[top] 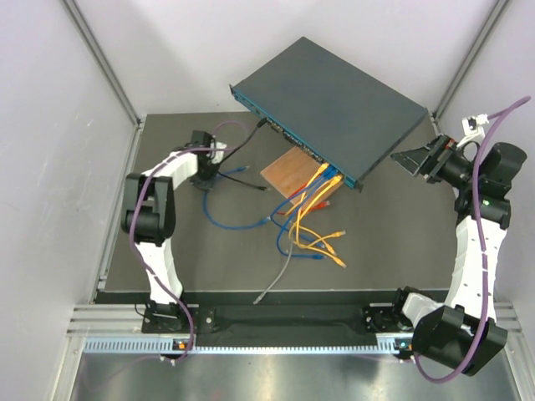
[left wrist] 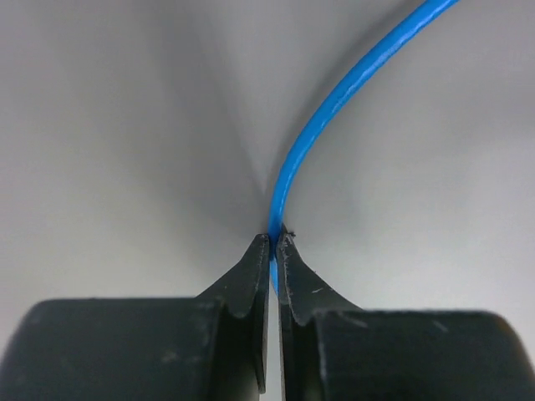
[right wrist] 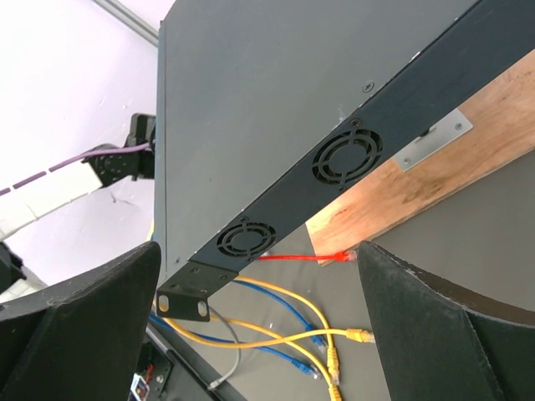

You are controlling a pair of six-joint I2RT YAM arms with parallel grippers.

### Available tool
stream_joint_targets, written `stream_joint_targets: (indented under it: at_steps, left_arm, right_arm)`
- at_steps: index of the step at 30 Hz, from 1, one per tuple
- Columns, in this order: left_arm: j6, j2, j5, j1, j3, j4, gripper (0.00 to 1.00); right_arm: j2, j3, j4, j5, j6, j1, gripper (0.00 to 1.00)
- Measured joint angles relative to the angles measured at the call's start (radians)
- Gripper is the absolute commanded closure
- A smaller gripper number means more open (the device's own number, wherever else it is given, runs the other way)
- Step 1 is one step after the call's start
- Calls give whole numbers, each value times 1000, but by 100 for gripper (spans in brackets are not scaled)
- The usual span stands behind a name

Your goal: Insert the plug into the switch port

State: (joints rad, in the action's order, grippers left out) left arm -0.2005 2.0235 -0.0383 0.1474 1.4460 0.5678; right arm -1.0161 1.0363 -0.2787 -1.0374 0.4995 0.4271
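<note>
The switch (top: pixel 334 100) is a wide dark teal-grey box lying tilted at the back, propped on a brown wooden board (top: pixel 299 174). Its socket row (top: pixel 292 138) faces front-left, with yellow and blue cables plugged in near the right end. My left gripper (top: pixel 205 180) points down at the mat on the left. In the left wrist view the left gripper (left wrist: pixel 275 238) is shut on a thin blue cable (left wrist: pixel 334 100), whose plug is out of that view. My right gripper (top: pixel 415 160) is open beside the switch's right end; in its wrist view the right gripper (right wrist: pixel 259 251) frames the fan side (right wrist: pixel 347 159).
Loose yellow cables (top: pixel 318 238), blue cables (top: pixel 238 221), a grey cable (top: pixel 280 271) and a red one (right wrist: pixel 292 257) are strewn on the dark mat in front of the switch. A black cable (top: pixel 242 146) runs from the switch toward the left arm. White walls enclose the table.
</note>
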Motion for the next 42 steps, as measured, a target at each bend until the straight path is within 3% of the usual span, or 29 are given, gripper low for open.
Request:
stream_joint_targets:
  at_steps: [4,9,12,16,25,27,28,29,33,36,42]
  left_arm:
    - [-68,-104,-37,-105,-142,37,100]
    - [-124,-169,-49,-196,-228,89,70]
    - [-143,-168,-26,-204,-217,114,60]
    - [-146,-130,50,-201,-145,164,55]
    - [-179,-21,154,-198,-5,167,55]
    - [-186,-18,158,-198,-1,163,57]
    - [-188,-18,158,-198,-1,162,64]
    - [-191,-18,158,-197,-1,159,77]
    - [-185,-18,154,-197,-4,147,94]
    - [-172,-29,161,-208,-18,135,100]
    - [-165,-107,198,-288,-76,181,100]
  right_arm:
    - [0,0,0,-11,-2,2,0]
    - [0,-2,1,-18,-2,3,0]
    - [0,-2,2,-24,-2,3,0]
    - [0,-2,2,-31,-2,4,0]
    - [0,-2,2,-34,-3,4,0]
    - [-1,-2,1,-34,-3,4,0]
    - [-1,-2,1,-34,-3,4,0]
    - [-1,-2,1,-34,-3,4,0]
    - [-2,-2,1,-35,-3,4,0]
    - [-2,-2,1,-36,-5,4,0]
    - [0,-2,1,-35,-26,4,0]
